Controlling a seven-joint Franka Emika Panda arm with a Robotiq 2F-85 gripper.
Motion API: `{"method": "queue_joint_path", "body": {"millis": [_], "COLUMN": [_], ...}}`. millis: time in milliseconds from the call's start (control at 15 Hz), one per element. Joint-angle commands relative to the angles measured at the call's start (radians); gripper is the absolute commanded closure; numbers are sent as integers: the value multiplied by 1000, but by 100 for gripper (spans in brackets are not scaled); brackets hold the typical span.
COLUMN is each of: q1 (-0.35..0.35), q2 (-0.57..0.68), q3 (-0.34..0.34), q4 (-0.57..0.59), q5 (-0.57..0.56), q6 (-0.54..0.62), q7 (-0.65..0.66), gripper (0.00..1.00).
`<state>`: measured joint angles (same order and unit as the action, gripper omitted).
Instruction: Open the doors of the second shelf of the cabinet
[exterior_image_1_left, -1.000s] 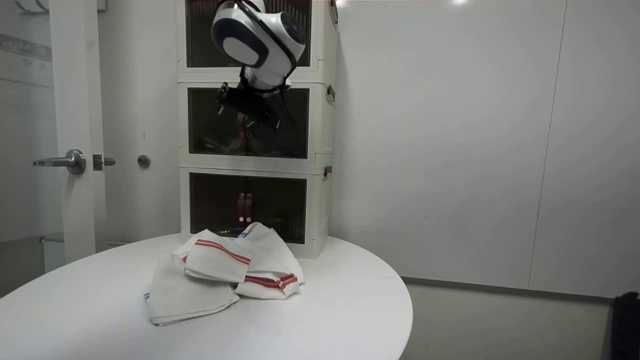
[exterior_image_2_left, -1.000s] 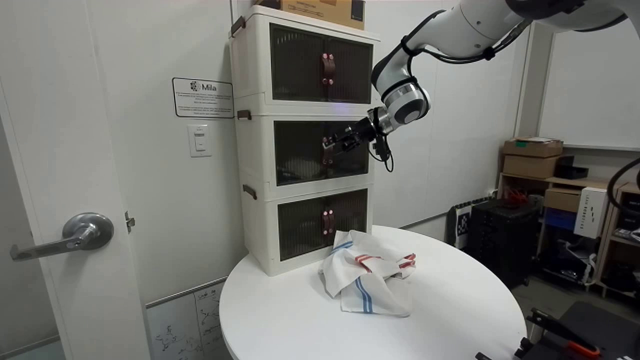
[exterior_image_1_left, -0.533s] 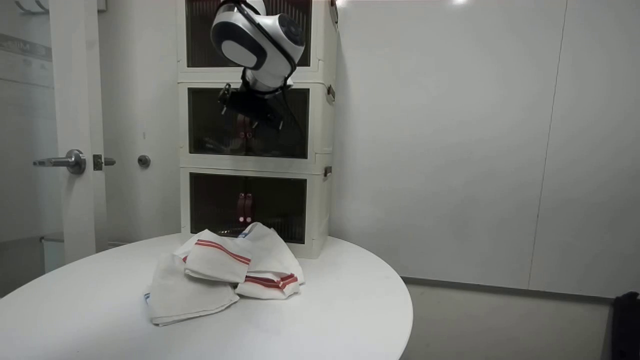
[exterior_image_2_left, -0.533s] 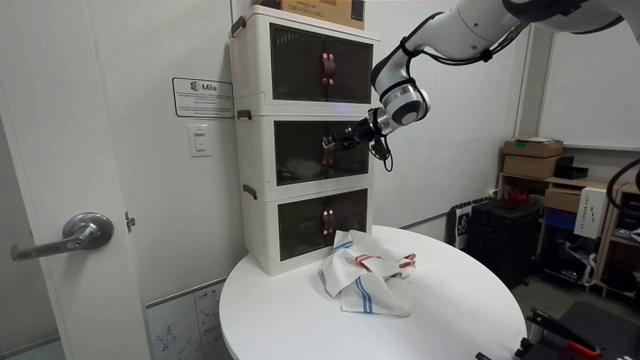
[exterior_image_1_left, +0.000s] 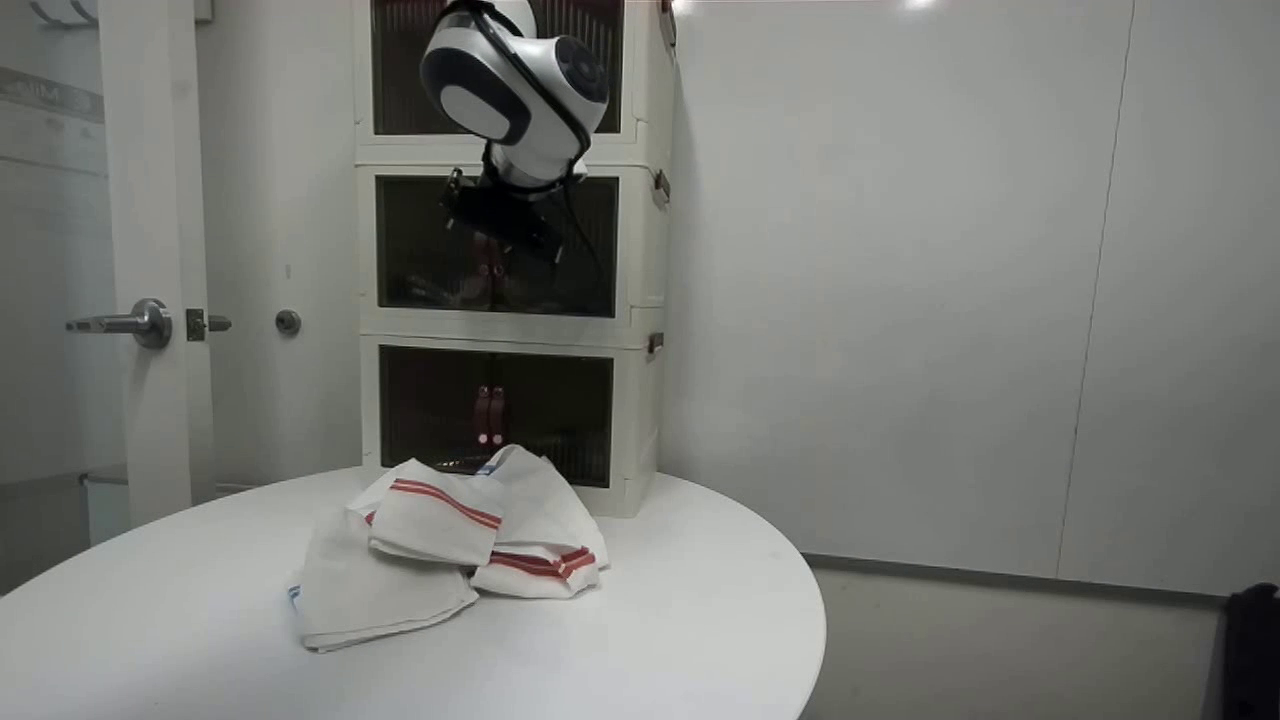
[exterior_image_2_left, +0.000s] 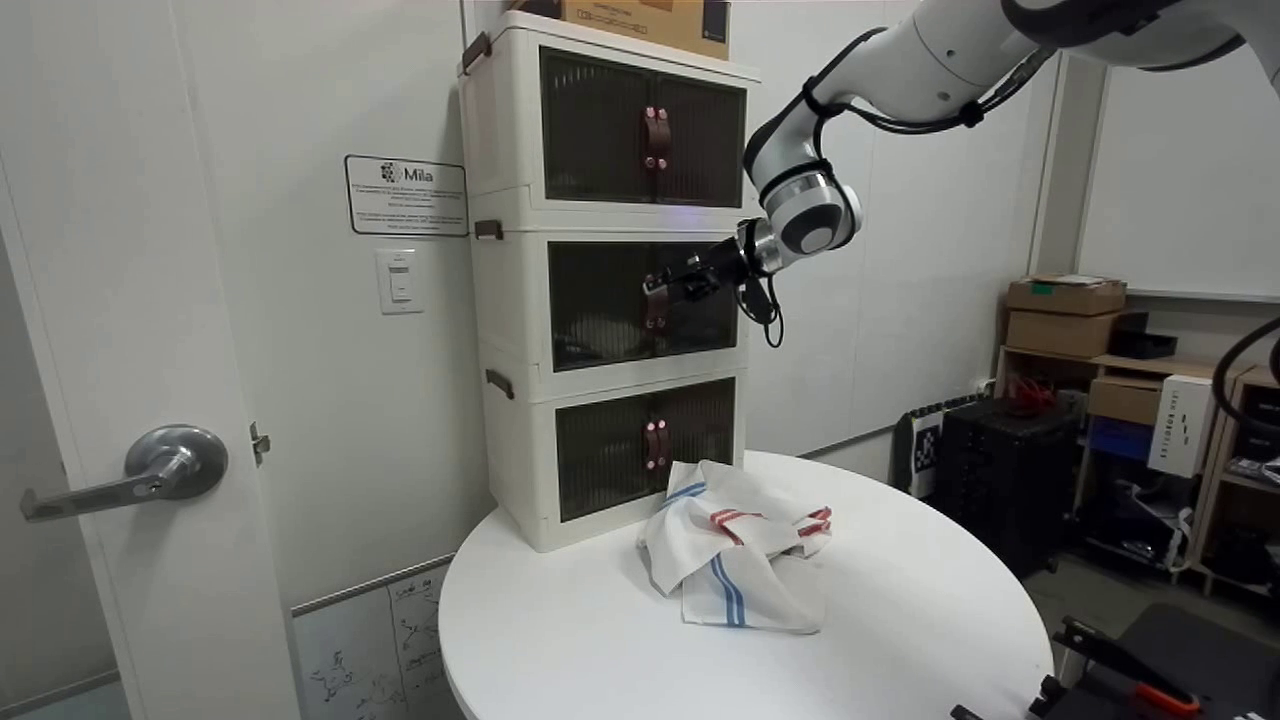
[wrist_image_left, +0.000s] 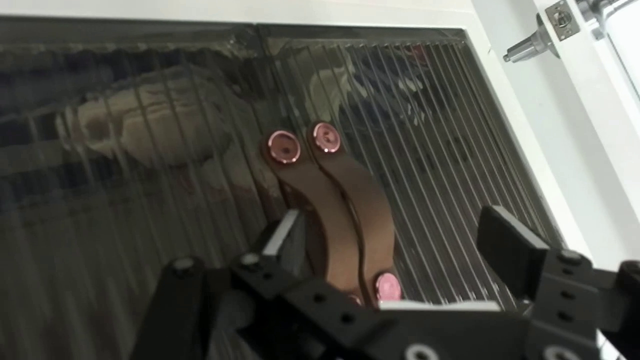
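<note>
– Gripper (wrist_image_left: 400, 232), from the wrist view?
– See two fingers (wrist_image_left: 507, 250) spread well apart, two handles (wrist_image_left: 370, 215) seen between, on two closed doors (wrist_image_left: 435, 165).
– In an exterior view?
– Count three tiers (exterior_image_1_left: 625, 430) in one cabinet (exterior_image_1_left: 648, 260), with the gripper in front of the middle, the second shelf (exterior_image_1_left: 500, 326).
– In an exterior view also?
– Add one cardboard box (exterior_image_2_left: 650, 22) on top, one table (exterior_image_2_left: 900, 600) beneath.

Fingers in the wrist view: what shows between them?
In the wrist view, two brown strap handles on the middle-tier doors show between the fingers; depth can't be judged.
</note>
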<state>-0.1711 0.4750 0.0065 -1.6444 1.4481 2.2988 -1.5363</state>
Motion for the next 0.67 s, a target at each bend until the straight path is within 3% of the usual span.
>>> {"method": "queue_joint_path", "body": {"millis": [0, 400, 600], "q1": [7, 10, 10], "q2": [15, 11, 6], "q3": [-9, -22, -27], "q4": [30, 19, 6], "q5": [50, 40, 35], "q6": [-18, -22, -29], "q7": [-32, -18, -13], "gripper": [42, 87, 91]}}
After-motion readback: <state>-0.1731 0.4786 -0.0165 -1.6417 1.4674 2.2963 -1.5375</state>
